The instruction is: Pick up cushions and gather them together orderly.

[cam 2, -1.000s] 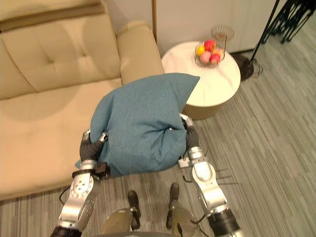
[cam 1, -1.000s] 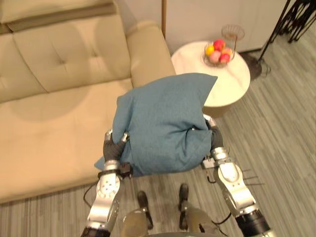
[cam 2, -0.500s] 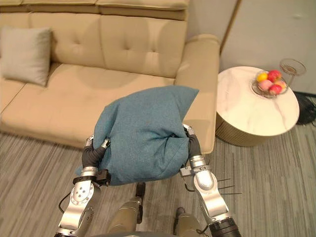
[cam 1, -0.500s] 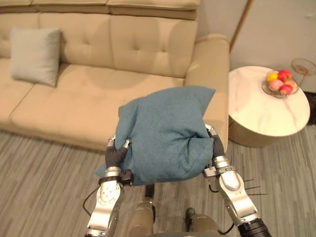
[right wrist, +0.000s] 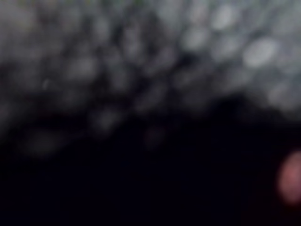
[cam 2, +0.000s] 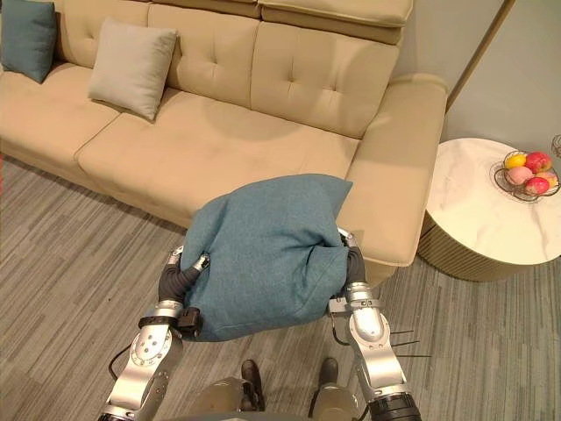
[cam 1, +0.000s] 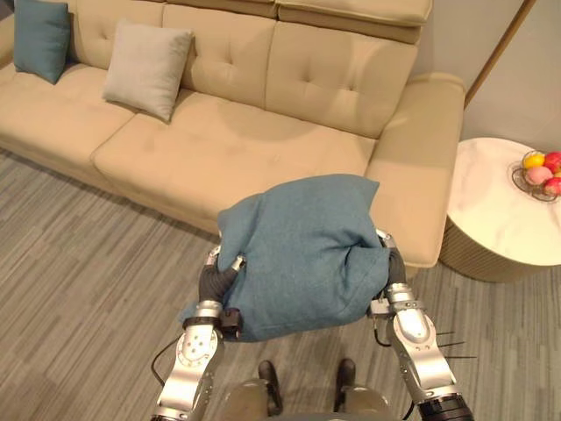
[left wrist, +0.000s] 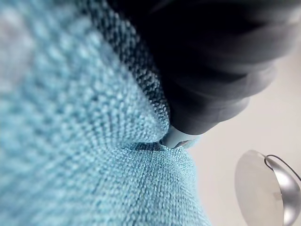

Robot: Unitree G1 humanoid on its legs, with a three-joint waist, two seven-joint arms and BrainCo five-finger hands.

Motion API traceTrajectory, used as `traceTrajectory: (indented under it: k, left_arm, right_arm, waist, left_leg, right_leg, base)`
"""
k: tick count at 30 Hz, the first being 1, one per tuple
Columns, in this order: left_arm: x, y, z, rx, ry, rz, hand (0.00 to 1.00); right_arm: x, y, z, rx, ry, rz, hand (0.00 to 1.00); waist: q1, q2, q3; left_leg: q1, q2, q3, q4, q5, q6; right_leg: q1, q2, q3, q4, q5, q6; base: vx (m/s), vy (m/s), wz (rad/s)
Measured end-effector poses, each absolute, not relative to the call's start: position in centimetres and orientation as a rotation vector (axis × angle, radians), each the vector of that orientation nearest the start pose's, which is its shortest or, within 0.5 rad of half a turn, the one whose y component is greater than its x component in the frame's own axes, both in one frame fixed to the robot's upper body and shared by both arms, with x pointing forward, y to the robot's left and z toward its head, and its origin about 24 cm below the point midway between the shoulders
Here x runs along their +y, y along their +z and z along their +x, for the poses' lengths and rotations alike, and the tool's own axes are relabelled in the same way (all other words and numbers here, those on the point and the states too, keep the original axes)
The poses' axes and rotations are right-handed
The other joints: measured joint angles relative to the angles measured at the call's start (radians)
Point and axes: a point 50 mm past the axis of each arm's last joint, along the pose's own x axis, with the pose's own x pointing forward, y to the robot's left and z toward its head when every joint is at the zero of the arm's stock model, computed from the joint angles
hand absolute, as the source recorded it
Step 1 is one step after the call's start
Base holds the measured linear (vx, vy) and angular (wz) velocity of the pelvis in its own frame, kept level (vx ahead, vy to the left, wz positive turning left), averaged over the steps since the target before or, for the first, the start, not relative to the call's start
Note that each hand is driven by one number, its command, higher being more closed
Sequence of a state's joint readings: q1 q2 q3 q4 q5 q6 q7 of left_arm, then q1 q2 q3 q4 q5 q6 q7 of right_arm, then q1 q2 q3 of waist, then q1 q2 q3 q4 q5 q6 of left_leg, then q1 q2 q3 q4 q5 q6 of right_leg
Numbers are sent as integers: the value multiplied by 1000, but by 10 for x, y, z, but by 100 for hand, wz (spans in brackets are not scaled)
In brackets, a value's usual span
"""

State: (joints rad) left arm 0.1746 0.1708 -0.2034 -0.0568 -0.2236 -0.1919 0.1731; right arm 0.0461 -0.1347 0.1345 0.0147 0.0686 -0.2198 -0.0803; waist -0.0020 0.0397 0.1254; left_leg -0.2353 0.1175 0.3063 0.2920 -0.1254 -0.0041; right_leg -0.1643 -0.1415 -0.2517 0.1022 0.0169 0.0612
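Beige sofa (cam 1: 237, 153) offers bare seat behind the blue cushion (cam 1: 302, 250), held over the floor (cam 1: 79, 263) between two hands; left hand (cam 1: 210, 282) clenches its edge; right hand (cam 1: 394, 267) half buried, grip cannot be told; grey cushion (cam 1: 147, 70) leans well apart.

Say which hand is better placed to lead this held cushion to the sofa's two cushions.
Left, probably. The grey cushion and blue cushion lie on the sofa toward the left hand; the right hand sits at the far side of the held cushion.

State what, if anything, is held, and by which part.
Large teal fabric cushion, gripped at opposite side edges by left robot hand and right robot hand.
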Motion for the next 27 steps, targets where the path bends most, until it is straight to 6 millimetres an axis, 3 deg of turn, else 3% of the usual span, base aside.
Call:
traceTrajectory:
  k: [3,6,9,10,12,14,15,16,18,20,21,23,24,25,27]
  left_arm:
    - [150,29,214,-32,24,-93,100]
    - [150,29,214,-31,23,-91,100]
    - [151,28,212,-23,25,-89,100]
    - [151,27,211,-14,25,-85,100]
    - [152,25,210,-8,24,-66,100]
    - [153,25,210,-9,22,-59,100]
    - [152,26,211,-12,19,-59,100]
    - [151,27,213,-15,13,-57,100]
    - [145,27,217,-21,-13,-50,100]
    - [140,28,218,-26,-41,-45,100]
    - [129,27,217,-22,-69,-72,100]
    - [127,28,219,-27,-73,-75,100]
    - [127,29,220,-30,-73,-79,100]
    - [126,28,219,-24,-71,-87,100]
    - [124,28,219,-24,-85,-93,100]
  right_arm:
    - [-148,47,241,-147,49,-44,100]
    - [-148,46,241,-145,49,-44,100]
    - [-148,45,241,-137,57,-47,100]
    - [-148,40,240,-118,61,-48,100]
    - [-148,33,240,-86,63,-50,100]
    - [-148,33,240,-86,70,-49,100]
    - [-150,33,239,-84,73,-51,100]
    - [-152,32,239,-80,73,-54,100]
    - [-159,31,236,-75,51,-56,100]
    - [-168,30,230,-67,19,-46,100]
    - [-178,27,225,-49,-8,-59,100]
    - [-180,28,225,-51,-18,-58,100]
    - [-180,32,224,-64,-21,-57,100]
    - [-180,38,219,-82,-25,-56,100]
    - [-179,52,211,-139,-37,-48,100]
  waist:
    - [5,-5,-5]
    - [6,-16,-5]
    - [-26,-31,0]
    - [-35,-37,4]
    - [-45,-34,5]
    - [-44,-40,3]
    - [-50,-39,10]
    - [-63,-40,12]
    - [-88,-50,11]
    - [-106,-58,11]
    - [-119,7,-1]
    - [-121,22,-1]
    - [-116,28,1]
    - [-100,28,3]
    - [-90,25,5]
  left_leg:
    - [-15,3,16,39,-41,4]
    - [-17,-19,34,65,-76,24]
    - [12,-70,19,79,-116,52]
    - [42,-82,9,75,-130,73]
    - [80,-73,-6,75,-148,85]
    - [102,-72,-9,73,-173,79]
    - [126,-74,-20,63,-184,69]
    - [164,-89,-33,31,-180,53]
    - [226,-130,-58,-13,-182,36]
    - [293,-164,-96,-21,-220,-5]
    - [303,-107,-124,46,-250,-53]
    - [264,-65,-114,150,-238,-103]
    - [209,-3,-83,329,-187,-175]
    - [172,62,-42,478,-106,-166]
    - [137,151,31,658,-115,-135]
  right_leg:
    - [-26,-6,26,28,-19,12]
    - [-83,-45,56,145,-84,22]
    - [-132,-102,76,341,-131,-4]
    - [-218,-127,102,540,-94,-55]
    - [-257,-101,112,580,-147,-38]
    - [-293,-56,104,489,-159,-23]
    - [-298,-24,96,373,-137,-3]
    - [-296,5,84,213,-64,19]
    - [-291,9,81,37,41,21]
    - [-292,3,107,31,124,-61]
    - [-314,22,86,175,124,-102]
    - [-308,37,65,205,80,-107]
    - [-273,71,58,224,47,-129]
    - [-225,103,60,223,16,-145]
    - [-140,128,68,215,-39,-162]
  base:
    - [-62,84,-26]
    - [9,76,-11]
    - [128,117,18]
    - [207,105,18]
    - [215,49,13]
    - [237,1,2]
    - [330,-20,23]
    - [360,-25,35]
    - [452,-68,69]
    - [622,-174,80]
    - [630,-229,49]
    - [463,-181,23]
    - [520,-201,-16]
    - [520,-201,-29]
    - [395,-94,-33]
